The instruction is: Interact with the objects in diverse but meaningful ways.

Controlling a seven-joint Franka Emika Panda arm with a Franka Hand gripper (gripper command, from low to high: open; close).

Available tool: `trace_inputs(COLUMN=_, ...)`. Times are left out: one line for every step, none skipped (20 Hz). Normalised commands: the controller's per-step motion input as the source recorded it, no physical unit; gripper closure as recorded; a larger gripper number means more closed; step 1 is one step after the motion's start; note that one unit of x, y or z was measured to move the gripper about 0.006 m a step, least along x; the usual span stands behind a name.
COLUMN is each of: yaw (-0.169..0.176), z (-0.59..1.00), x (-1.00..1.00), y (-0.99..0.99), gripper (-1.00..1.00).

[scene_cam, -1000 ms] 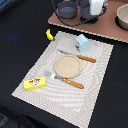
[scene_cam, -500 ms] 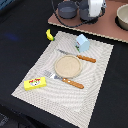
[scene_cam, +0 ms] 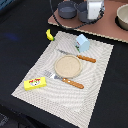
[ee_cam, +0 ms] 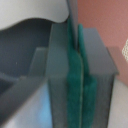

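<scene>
As before, jaws pressed closed, green pads [ee_cam: 75, 95] touching, banana [scene_cam: 49, 34], yellow box [scene_cam: 35, 83], carton [scene_cam: 83, 42] unmoved.

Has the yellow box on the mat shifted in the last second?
No. The yellow box sits at the same spot by the placemat's near corner, beside the fork.

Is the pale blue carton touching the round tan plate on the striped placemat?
Apart. In the exterior view, a strip of the striped placemat shows between the pale blue carton and the round tan plate.
</scene>
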Motion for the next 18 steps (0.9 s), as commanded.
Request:
trace_inputs(yaw=0.069, z=-0.06, x=-0.02, y=0.33, gripper=1.00)
trace_inputs(yaw=0.068, z=-0.06, x=0.00, y=0.32, gripper=1.00)
trace_inputs(yaw=0.063, z=-0.06, x=0.00, y=0.30, gripper=1.00)
trace_inputs(yaw=0.058, z=-0.04, x=0.00, y=0.30, gripper=1.00)
trace_inputs(yaw=0.047, z=0.00, x=0.01, y=0.28, gripper=1.00)
trace_inputs(yaw=0.024, z=0.00, x=0.11, y=0.24, gripper=1.00)
trace_inputs(yaw=0.000, z=0.10, x=0.40, y=0.21, gripper=1.00)
trace_inputs(yaw=0.000, z=0.22, x=0.46, y=0.15, gripper=1.00)
trace_inputs(yaw=-0.015, z=0.33, x=0.57, y=0.16, gripper=1.00)
trace_inputs(yaw=-0.029, z=0.36, x=0.63, y=0.17, gripper=1.00)
trace_inputs(yaw=-0.050, z=0.39, x=0.64, y=0.12, gripper=1.00)
trace_inputs(yaw=-0.066, z=0.39, x=0.62, y=0.11, gripper=1.00)
trace_inputs(yaw=-0.078, z=0.37, x=0.62, y=0.13, gripper=1.00)
trace_inputs(yaw=-0.089, z=0.35, x=0.61, y=0.13, gripper=1.00)
trace_inputs(yaw=-0.097, z=0.35, x=0.60, y=0.13, gripper=1.00)
trace_inputs(yaw=-0.095, z=0.33, x=0.59, y=0.16, gripper=1.00)
trace_inputs(yaw=-0.094, z=0.26, x=0.51, y=0.13, gripper=1.00)
trace_inputs(yaw=-0.084, z=0.14, x=0.43, y=0.09, gripper=1.00)
